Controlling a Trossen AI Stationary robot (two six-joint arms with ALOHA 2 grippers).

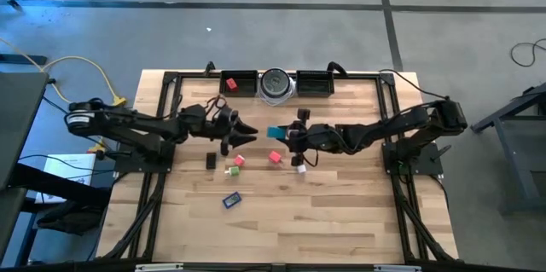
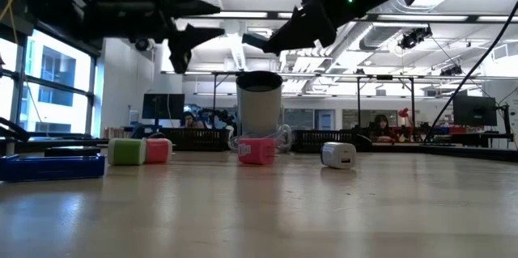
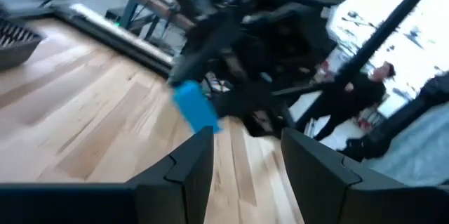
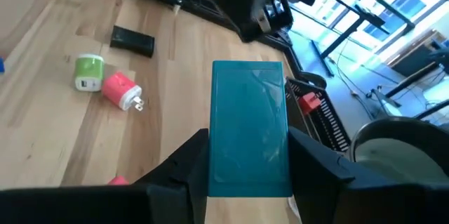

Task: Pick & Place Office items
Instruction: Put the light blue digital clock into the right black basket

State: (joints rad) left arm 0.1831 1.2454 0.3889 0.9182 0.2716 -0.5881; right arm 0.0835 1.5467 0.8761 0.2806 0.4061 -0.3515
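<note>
My right gripper [image 1: 286,133] is above the table's middle, shut on a teal block [image 4: 249,129]. My left gripper [image 1: 247,131] hovers open just left of it, facing that block [image 3: 195,106] and touching nothing. On the wood below lie a black bar [image 1: 211,160], a green cube [image 1: 230,170], a red block [image 1: 239,160], a pink block [image 1: 275,158], a white bit [image 1: 301,169] and a blue flat piece [image 1: 231,199]. Another red piece [image 1: 231,83] sits in the left black tray. My right gripper pinches the teal block between its two fingers [image 4: 189,164], which lie on its two long sides near one end [image 4: 245,175]. The rest of the block sticks out past the fingertips. The block [image 2: 252,41] is lifted clear, high above the table.
Two long black trays [image 1: 315,83] flank a tall, pale round container at the table's far edge. A black frame [image 1: 167,101] borders the wood. Bare wood lies toward the near edge. People sit [image 2: 380,124] in the room beyond.
</note>
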